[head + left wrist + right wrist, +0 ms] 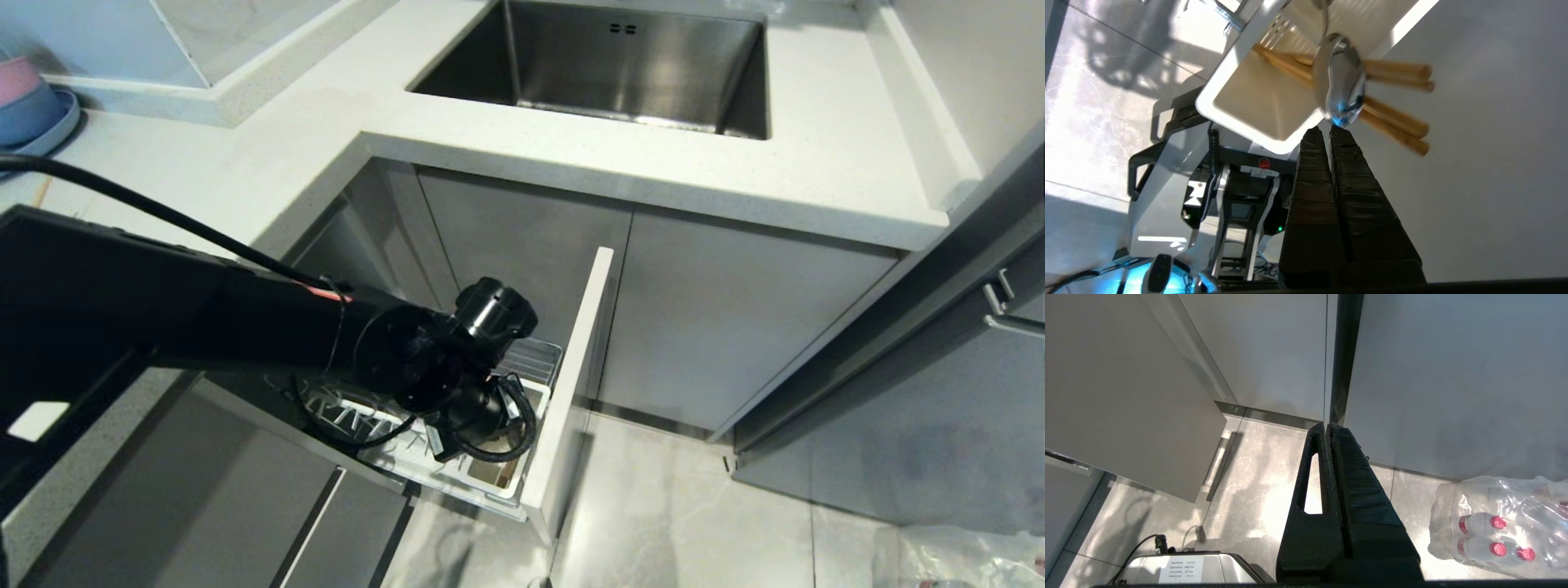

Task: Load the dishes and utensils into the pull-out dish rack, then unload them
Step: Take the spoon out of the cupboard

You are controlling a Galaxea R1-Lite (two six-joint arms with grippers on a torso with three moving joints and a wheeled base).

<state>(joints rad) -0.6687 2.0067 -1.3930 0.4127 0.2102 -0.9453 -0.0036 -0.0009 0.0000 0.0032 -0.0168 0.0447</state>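
The pull-out dish rack (535, 357) stands drawn out under the counter, its pale front panel (581, 351) edge-on. My left arm (408, 359) reaches down over its white utensil cup (500, 483), which also shows in the left wrist view (1241, 106). Wooden chopsticks (1396, 122) lean out of that cup. The spoon (1341, 81) has its bowl towards the camera and its handle running down into the cup. My left gripper (1326, 128) is shut, its tips pinched on the bowl's near rim. Dishes are stacked on the counter. My right gripper (1327, 425) is held shut well above the floor.
A steel sink (620, 65) is set in the white counter (735, 171) above the rack. Stacked pink and blue bowls (24, 102) sit at the far left of the counter. A shrink-wrapped pack of bottles (1502, 526) lies on the floor. The robot's base (1237, 196) stands below the cup.
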